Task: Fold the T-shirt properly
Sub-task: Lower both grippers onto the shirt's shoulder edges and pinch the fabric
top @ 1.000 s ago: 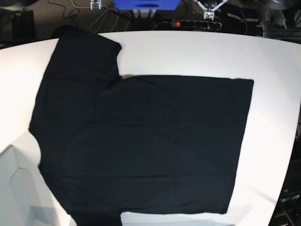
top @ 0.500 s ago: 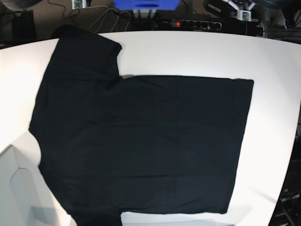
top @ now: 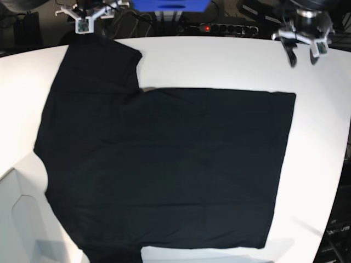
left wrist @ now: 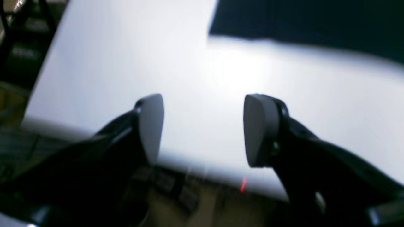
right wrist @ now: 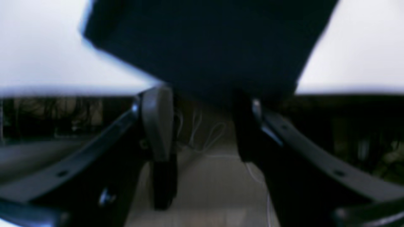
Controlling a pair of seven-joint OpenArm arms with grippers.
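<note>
Two grippers show at the far edge of the white table [top: 219, 60], neither holding anything. The T-shirt [top: 164, 164], plain black, lies spread flat across most of the tabletop in the base view: hem edge toward that view's right, one short sleeve [top: 101, 60] pointing to the far-left corner, its tip reaching the table's far edge. No print visible on the upward side. Fabric mostly smooth, faint creases only.

Left gripper [top: 301, 55]: base view's upper right, above bare table near the far edge, apart from the shirt's nearest corner. Left wrist view, blurred: jaws spread wide, grey pads [left wrist: 151, 126] with empty air between, white table under them, shirt corner [left wrist: 284, 22] well ahead, not touched.

Right gripper [top: 88, 21]: base view's upper left, just beyond the table edge, near the sleeve tip. Right wrist view, also blurred: jaws parted, one grey pad [right wrist: 157, 123] clear, the other in shadow. Between them floor and loose white cables [right wrist: 202, 132] below. The black sleeve fills the upper frame directly ahead; cannot tell whether the fingertips touch it, but nothing is pinched.

A power strip [top: 222, 27] with a red light sits behind the table; a blue box [top: 170, 5] beside it.
</note>
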